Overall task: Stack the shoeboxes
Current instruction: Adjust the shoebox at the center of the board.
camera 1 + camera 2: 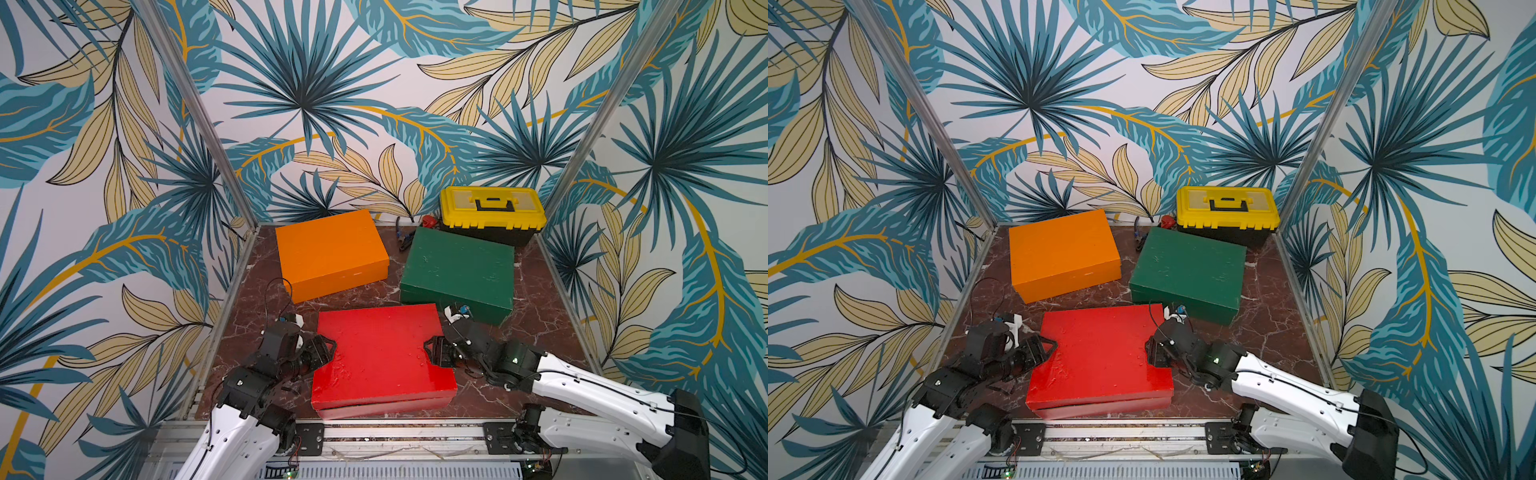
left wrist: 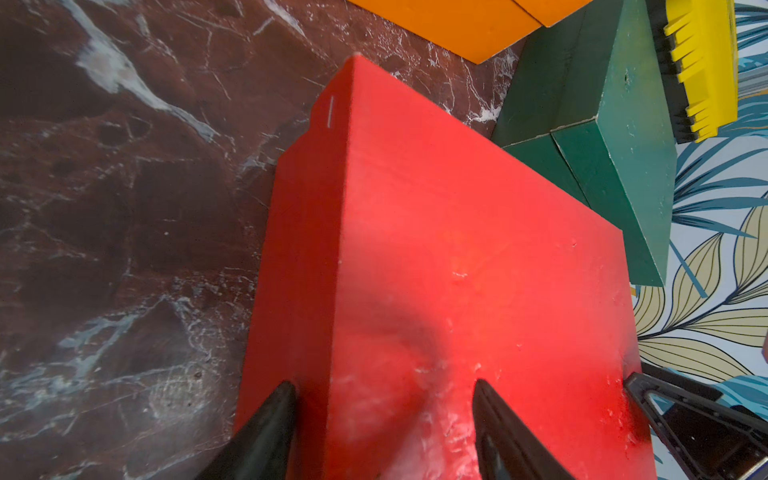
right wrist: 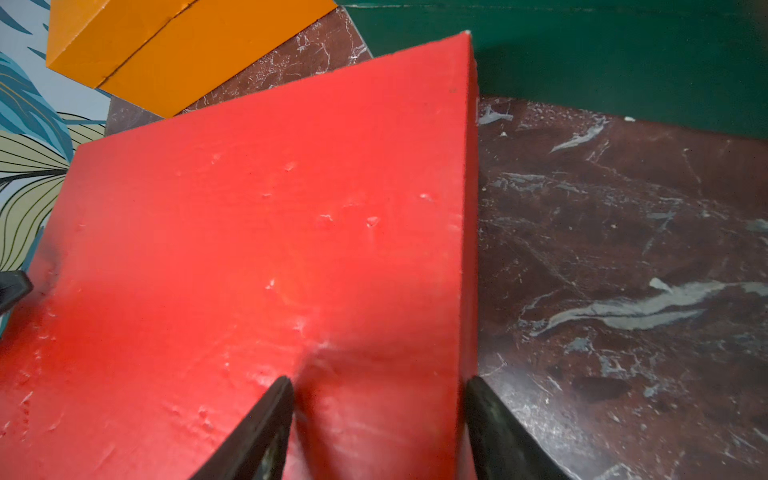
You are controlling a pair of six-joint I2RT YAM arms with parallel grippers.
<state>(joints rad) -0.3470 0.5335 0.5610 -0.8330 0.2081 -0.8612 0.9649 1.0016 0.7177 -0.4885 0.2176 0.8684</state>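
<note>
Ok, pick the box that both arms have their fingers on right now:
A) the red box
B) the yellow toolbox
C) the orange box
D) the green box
A: the left fingers and the right fingers each straddle an edge of the red box, on opposite sides.

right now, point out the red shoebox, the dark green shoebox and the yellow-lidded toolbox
red shoebox (image 1: 382, 353): a top view, centre of its lid
dark green shoebox (image 1: 459, 266): a top view, centre of its scuffed lid
yellow-lidded toolbox (image 1: 493, 218): a top view, yellow lid in front of handle
</note>
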